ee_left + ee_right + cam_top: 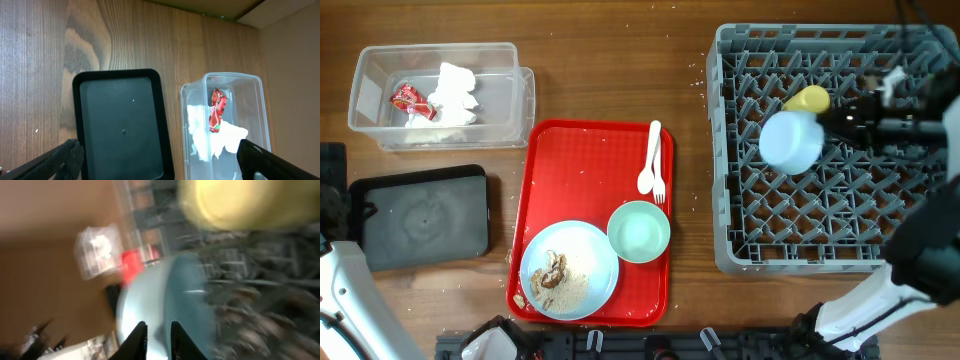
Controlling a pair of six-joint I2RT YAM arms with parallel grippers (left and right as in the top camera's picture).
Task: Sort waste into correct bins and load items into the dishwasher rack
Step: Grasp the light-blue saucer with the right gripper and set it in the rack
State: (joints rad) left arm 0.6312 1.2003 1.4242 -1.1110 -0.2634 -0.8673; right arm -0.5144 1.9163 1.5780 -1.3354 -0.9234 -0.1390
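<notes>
Because the light-blue bowl over the dishwasher rack looks light, stiff and slippery, I trust the rim, where my right fingers pinch it; my left fingers are spread, empty.

Even bright light, soft shadows; right wrist view heavily motion-blurred.

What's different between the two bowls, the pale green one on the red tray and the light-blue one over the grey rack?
The tray bowl stands upright, mouth up; the rack bowl is tilted. The tray bowl sits free on the red tray; the rack bowl is over the rack with the right gripper pinching its rim. Both are round and pale.
</notes>
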